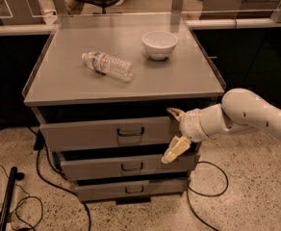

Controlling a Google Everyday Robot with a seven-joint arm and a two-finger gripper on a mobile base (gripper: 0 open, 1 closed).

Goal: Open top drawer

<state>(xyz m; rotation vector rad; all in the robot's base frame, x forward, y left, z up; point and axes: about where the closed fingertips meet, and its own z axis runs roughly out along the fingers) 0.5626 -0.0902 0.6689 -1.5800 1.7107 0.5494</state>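
Note:
The top drawer (97, 134) is the tallest grey front under the cabinet top, with a small dark pull handle (130, 131) at its centre. It stands slightly out from the cabinet body. My gripper (173, 134) is at the drawer front's right end, to the right of the handle. It is open: one yellowish finger (175, 112) is at the drawer's top edge and the other (175, 149) hangs below its bottom edge. My white arm (246, 113) reaches in from the right.
A plastic water bottle (108, 65) lies on the cabinet top (78, 85), with a white bowl (159, 44) behind it. Two shorter drawers (123, 167) sit below. Black cables (44, 177) run over the speckled floor on both sides. A glass barrier stands behind.

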